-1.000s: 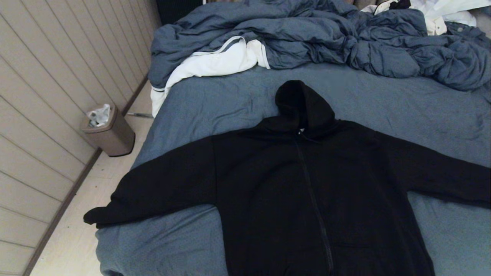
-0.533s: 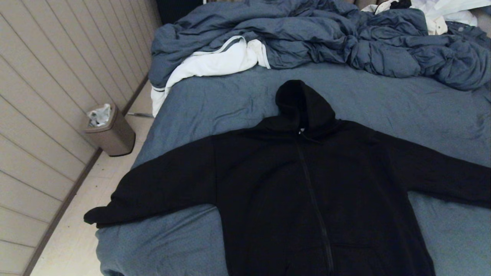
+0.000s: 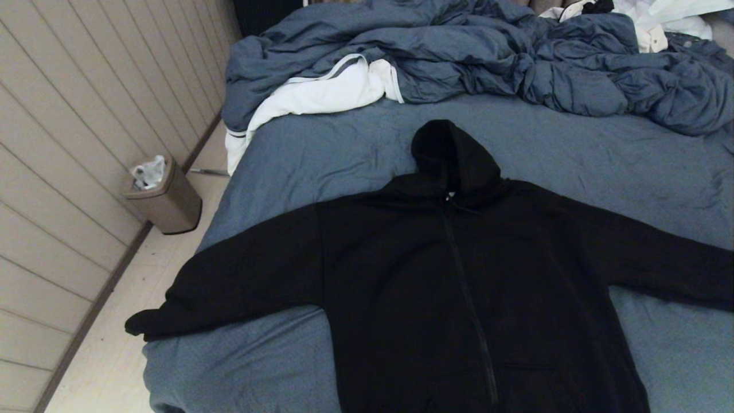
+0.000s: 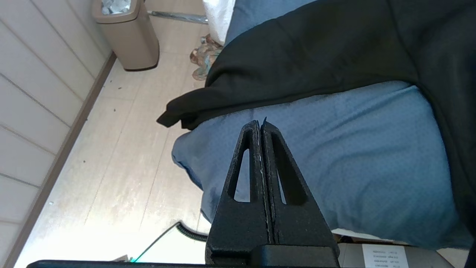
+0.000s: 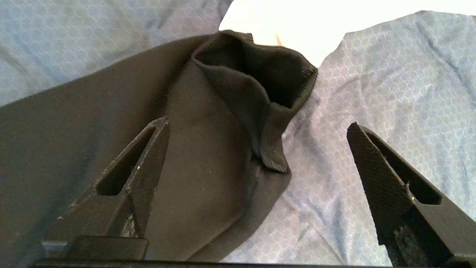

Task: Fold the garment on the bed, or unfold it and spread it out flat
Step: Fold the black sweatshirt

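- Nothing on the bed has shifted between the earlier head views and this one: hoodie, bedding and bin lie exactly as before, and neither arm shows from the head.
- Black and matte, the garment (image 3: pixel 459 287) lies spread flat, front up, on the near half of the bed (image 3: pixel 602 155), zip running down its middle, pointed hood toward the far side, sleeves stretched out left and right.
- Its left cuff reaches past the bed's left edge, over the pale floor.
- Seen from its wrist, the right gripper (image 5: pixel 256 128) hovers over the right sleeve's end, its ribbed cuff (image 5: pixel 267 96) crumpled and gaping; the black wedge-shaped fingers are spread wide, released, grasping nothing.
- Clenched tight with nothing between its tips, the left gripper (image 4: pixel 260 124) sits near the bed's near left corner, above the faintly dotted blue-grey sheet.
- At the far side lie a rumpled duvet (image 3: pixel 459 51) and a white cloth (image 3: pixel 315 94).
- Left of the bed, a tan bin (image 3: pixel 163 195) stands against the panelled wall.
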`<state>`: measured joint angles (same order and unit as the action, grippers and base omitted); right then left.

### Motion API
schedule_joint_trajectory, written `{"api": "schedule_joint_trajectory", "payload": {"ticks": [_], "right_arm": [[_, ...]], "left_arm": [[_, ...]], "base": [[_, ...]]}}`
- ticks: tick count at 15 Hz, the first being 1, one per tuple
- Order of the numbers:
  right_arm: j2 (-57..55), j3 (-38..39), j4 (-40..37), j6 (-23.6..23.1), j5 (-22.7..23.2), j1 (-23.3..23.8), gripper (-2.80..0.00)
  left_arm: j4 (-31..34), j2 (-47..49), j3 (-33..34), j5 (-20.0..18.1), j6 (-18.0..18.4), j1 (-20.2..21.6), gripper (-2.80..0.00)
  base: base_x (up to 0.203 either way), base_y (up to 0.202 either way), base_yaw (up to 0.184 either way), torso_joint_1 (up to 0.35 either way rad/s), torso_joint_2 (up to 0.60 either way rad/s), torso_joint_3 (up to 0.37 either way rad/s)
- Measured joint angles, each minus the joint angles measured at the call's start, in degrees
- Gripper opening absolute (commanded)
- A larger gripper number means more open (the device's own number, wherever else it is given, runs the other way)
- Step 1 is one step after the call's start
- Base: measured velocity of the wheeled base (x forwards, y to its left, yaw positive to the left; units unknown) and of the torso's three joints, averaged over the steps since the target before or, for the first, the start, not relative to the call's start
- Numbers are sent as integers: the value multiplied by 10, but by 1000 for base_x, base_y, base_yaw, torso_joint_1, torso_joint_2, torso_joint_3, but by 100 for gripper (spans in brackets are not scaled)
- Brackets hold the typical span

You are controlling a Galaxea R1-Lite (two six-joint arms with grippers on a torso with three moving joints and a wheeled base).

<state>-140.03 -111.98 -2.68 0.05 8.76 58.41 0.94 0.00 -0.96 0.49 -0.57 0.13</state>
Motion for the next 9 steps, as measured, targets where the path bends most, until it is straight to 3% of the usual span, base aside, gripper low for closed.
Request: {"api": "schedule_joint_trajectory", "payload": {"ticks": [8,9], "right_arm": [[-25,-2,27,-3,0,8,0],[-27,-2,25,-2,-1,9,-280]], "left_arm": [[1,0,0,0,0,0,-280],[1,0,0,0,0,0,-280]], "base": [[0,0,0,0,0,0],[0,0,0,0,0,0]]}}
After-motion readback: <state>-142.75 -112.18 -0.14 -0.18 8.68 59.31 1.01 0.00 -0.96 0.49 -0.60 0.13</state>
